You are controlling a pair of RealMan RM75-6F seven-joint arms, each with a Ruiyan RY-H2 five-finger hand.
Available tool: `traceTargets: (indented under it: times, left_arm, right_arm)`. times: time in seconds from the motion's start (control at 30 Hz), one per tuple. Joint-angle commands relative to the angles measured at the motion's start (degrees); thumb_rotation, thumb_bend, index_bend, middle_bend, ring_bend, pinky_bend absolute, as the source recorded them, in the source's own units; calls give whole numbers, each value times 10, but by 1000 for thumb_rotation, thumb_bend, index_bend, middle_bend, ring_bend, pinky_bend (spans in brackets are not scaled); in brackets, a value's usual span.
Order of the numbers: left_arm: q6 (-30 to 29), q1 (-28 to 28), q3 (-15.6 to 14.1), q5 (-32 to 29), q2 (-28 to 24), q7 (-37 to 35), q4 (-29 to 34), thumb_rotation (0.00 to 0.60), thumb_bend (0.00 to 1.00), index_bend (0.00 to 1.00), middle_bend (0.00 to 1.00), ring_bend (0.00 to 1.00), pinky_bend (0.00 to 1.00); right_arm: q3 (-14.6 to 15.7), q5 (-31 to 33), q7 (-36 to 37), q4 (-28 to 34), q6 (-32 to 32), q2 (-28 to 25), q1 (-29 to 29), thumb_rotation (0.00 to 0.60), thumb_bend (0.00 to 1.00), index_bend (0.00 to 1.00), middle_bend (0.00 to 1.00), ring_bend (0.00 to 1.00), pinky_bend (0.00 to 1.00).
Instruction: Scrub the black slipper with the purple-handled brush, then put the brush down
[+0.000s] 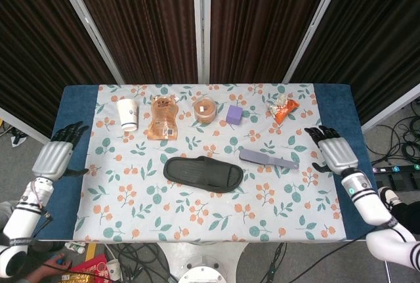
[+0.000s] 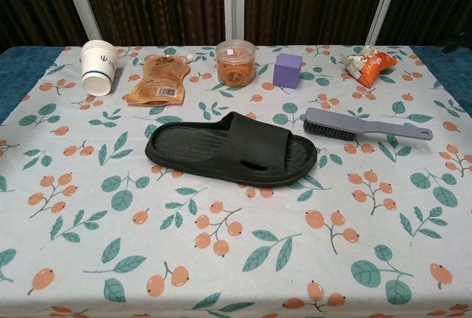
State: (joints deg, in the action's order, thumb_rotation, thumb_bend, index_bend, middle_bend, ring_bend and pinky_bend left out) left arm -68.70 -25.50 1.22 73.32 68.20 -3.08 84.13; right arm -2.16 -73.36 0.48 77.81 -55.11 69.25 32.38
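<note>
The black slipper (image 1: 203, 174) (image 2: 231, 149) lies flat in the middle of the floral tablecloth. To its right the purple-handled brush (image 1: 268, 159) (image 2: 365, 125) rests on the cloth, bristles down, with nothing touching it. My right hand (image 1: 333, 150) hovers over the table by its right edge, fingers spread, holding nothing. My left hand (image 1: 59, 153) is over the blue strip at the table's left edge, fingers apart and holding nothing. The chest view shows neither hand.
Along the back stand a paper cup (image 1: 128, 113) (image 2: 99, 66), an orange pouch (image 1: 162, 117) (image 2: 160, 80), a clear tub (image 1: 205, 109) (image 2: 235, 63), a purple cube (image 1: 234, 114) (image 2: 287, 70) and a snack bag (image 1: 283, 108) (image 2: 367, 63).
</note>
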Motion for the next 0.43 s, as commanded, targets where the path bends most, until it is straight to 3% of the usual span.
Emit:
traceTargets:
  times: [0.03,0.23,0.43]
  left_arm:
    - [-98,65,-7,-16,-1,68,19,600,138,112,121,46,126]
    - [-197,132,-20,14,16,98,42,600,126,112,121,46,125]
    - [-253,171,-33,57,36,133,59,600,120,112,121,46,122]
  right_arm:
    - [24,-57,14,51,-159,-47,-105,600,274,0,139,24,137]
    - [47,-98,32,79,-298,-43,-202,600,275,0,108,23,134]
    - [58,-125,34,91,-354,-35,-250,600,273,0,107,23,117]
